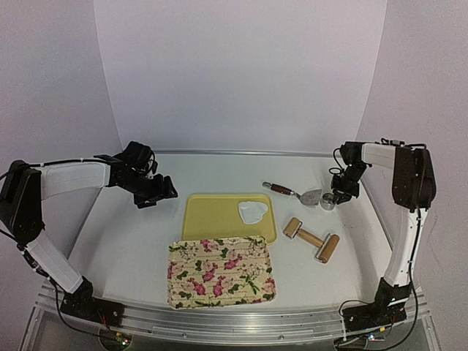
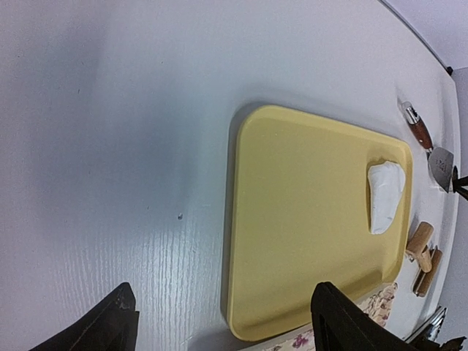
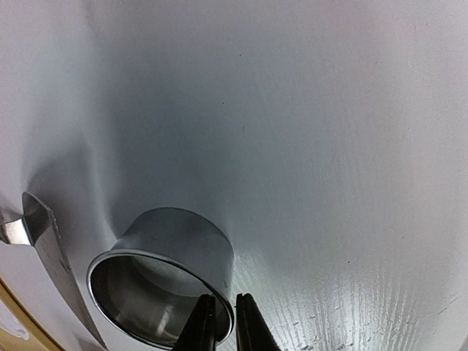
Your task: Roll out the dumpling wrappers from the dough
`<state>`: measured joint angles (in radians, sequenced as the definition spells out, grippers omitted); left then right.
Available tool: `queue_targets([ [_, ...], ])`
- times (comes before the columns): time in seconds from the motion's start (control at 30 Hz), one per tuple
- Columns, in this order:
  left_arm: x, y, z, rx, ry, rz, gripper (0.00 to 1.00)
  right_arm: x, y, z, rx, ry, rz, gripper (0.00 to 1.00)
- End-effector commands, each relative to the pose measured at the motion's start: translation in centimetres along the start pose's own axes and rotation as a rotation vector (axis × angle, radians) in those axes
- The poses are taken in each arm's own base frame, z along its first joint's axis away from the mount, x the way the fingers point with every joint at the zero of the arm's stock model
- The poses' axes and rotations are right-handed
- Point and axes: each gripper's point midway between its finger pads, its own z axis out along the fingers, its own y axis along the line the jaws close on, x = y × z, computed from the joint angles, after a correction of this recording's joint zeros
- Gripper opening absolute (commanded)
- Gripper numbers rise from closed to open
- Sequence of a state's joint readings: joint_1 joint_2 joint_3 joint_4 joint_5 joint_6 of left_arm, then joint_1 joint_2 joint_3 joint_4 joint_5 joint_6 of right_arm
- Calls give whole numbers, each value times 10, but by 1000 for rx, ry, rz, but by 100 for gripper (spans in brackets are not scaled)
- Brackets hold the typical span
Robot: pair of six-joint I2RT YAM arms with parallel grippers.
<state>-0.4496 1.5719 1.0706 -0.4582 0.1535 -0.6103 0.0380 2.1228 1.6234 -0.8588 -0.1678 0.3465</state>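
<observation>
Right wrist: hand [image 3: 224, 306], seemingly tight, on ring cutter [image 3: 183, 241]

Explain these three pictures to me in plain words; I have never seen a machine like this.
These are two robot arms bolted at the near edge of a white table. The wide picture is taken from above and behind them. Each of the other two comes from a camera on one wrist, looking down past that arm's own fingers. On the table lie a yellow board carrying a white piece of dough, a flowered tray nearer the arms, a wooden roller, a wood-handled spatula and a metal ring cutter. The left end effector hangs open above the table, left of the board, holding nothing. The right end effector has its two fingers closed on the ring cutter's wall, one inside and one outside.
</observation>
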Motion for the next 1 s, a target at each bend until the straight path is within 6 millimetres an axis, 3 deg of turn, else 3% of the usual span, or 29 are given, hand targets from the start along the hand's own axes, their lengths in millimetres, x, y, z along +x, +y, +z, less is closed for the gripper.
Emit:
queue_targets([
  [0.0, -9, -2, -7, -6, -21, 8, 81, -3, -6, -6, 39, -14, -12, 6],
  [0.2, -18, -11, -10, 6, -40, 53, 80, 0, -7, -21, 41, -23, -28, 0],
  [0.3, -33, -32, -21, 31, -81, 113, 80, 7, -6, -54, 27, -58, -32, 0],
  [0.4, -38, -59, -26, 71, -91, 151, 79, 21, 11, -90, -25, -111, -49, 0],
  [0.5, -34, -89, -27, 133, -78, 159, 78, 42, 44, -112, -73, -125, -96, 0],
  [0.67, -17, -141, -28, 264, -34, 161, 78, 67, 115, -125, -147, -126, -178, 0],
  [0.83, -10, -181, -30, 395, -10, 142, 76, 82, 188, -120, -207, -121, -277, 0],
  [0.97, -5, -189, -15, 412, 29, 130, 75, 102, 245, -101, -249, -87, -363, 0],
])
